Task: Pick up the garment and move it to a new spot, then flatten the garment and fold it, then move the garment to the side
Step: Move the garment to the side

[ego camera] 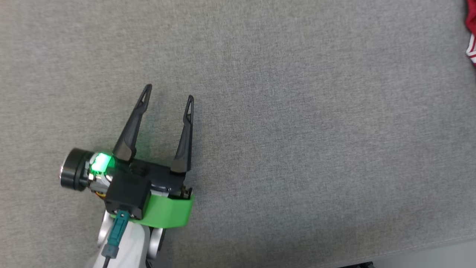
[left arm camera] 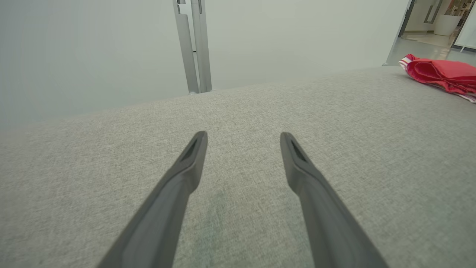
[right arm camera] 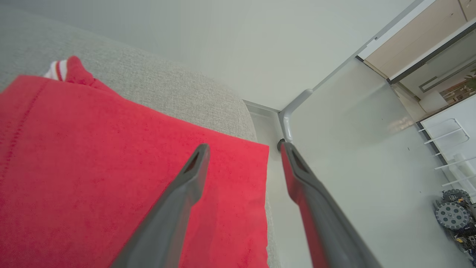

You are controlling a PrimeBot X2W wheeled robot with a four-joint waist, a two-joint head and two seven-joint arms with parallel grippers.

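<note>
Grey woven upholstery [ego camera: 297,111] is spread across the head view, and the folded red garment with white-striped trim [ego camera: 472,18] is set at its upper right edge. The left gripper [ego camera: 169,92] and right gripper [right arm camera: 244,145] are both seen spread, with nothing held. The move aside is judged complete; lifting the right arm clear is called for next.

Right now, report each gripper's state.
Left gripper: open, empty.
Right gripper: open over the red garment, gripping nothing.

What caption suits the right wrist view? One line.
Open right gripper poised over the flat red garment at the edge of the grey surface.
</note>
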